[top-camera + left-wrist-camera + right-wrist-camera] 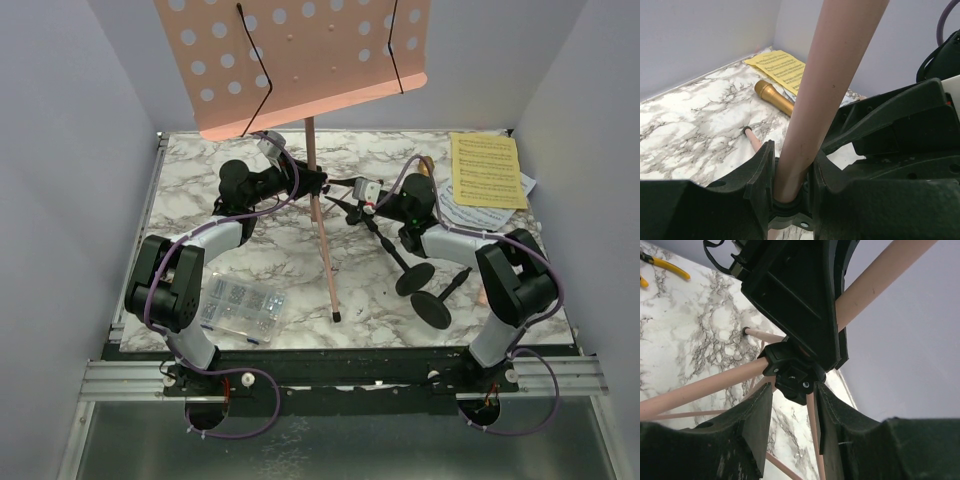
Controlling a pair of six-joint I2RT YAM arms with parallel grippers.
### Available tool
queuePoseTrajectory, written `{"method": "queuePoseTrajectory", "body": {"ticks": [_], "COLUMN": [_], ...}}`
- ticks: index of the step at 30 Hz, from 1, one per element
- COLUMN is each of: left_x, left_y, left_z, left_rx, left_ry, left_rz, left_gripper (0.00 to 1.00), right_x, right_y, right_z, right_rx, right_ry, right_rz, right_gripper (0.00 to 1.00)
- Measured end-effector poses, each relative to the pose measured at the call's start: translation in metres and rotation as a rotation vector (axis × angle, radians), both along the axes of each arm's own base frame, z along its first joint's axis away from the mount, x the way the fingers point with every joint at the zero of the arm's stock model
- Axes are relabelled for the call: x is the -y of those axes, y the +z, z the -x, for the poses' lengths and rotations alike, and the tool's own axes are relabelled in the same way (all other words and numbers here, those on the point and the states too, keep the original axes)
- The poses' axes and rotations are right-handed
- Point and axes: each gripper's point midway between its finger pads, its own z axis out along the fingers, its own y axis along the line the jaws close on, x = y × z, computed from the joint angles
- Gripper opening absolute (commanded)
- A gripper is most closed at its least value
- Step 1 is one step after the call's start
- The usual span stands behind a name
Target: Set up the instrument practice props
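Overhead, the music rack [300,60] stood at the back middle of the marbled surface [200,180]. It had a pink perforated tray with two thin black page-retainers, tilted toward the camera on a slim pink pole with splayed legs. The left end effector [308,183] met the pole just above the legs, and the right end effector [352,203] reached in from the other side. Two black mic holders [415,278], flat discs on thin stems, lay tipped over near the right arm. A yellow sheet-music page [487,170] rested on white pages [465,213] in the far right corner. A clear plastic compartment box [238,307] sat by the left arm.

From the left wrist, the black ribbed fingers [762,175] were clamped on the smooth pink pole. Beyond lay a gold microphone [774,97], matte and cylindrical, beside the yellow page.

From the right wrist, the jaws stood part-way apart on either side of the black plastic hub [790,372] where the legs joined. Whether they pressed it could not be told. Yellow-handled pliers [667,266] lay in the far corner.
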Motion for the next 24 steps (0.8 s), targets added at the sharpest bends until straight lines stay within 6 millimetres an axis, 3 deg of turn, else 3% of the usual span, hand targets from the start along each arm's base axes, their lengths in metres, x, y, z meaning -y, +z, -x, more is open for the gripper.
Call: {"method": "queuePoseTrajectory", "body": {"ticks": [3, 7, 11, 17, 24], "left_x": [0.0, 0.0, -0.001, -0.001, -0.001], "left_y": [0.0, 0.0, 0.002, 0.003, 0.004], "left_z": [0.0, 0.0, 0.0, 0.0, 0.001], "left_rx": [0.0, 0.0, -0.001, -0.009, -0.009], "left_ry": [0.0, 0.0, 0.0, 0.001, -0.003], "left_rz": [0.0, 0.001, 0.006, 0.017, 0.018], "left_gripper": [0.0, 0.0, 0.0, 0.0, 0.0], "right_x": [-0.001, -0.004, -0.008, -0.006, -0.008], "right_y": [-0.005, -0.01, -0.01, -0.009, -0.011], "right_z": [-0.004, -0.01, -0.013, -0.013, -0.01], "right_rx": [-0.028, -0.09, -0.214, -0.548, -1.092], "right_ry": [-0.007, -0.014, -0.017, -0.059, -0.135], "right_rz": [-0.003, -0.024, -0.075, -0.227, -0.356], "right_gripper": [0.4, 0.19, 0.06, 0.0, 0.0]}}
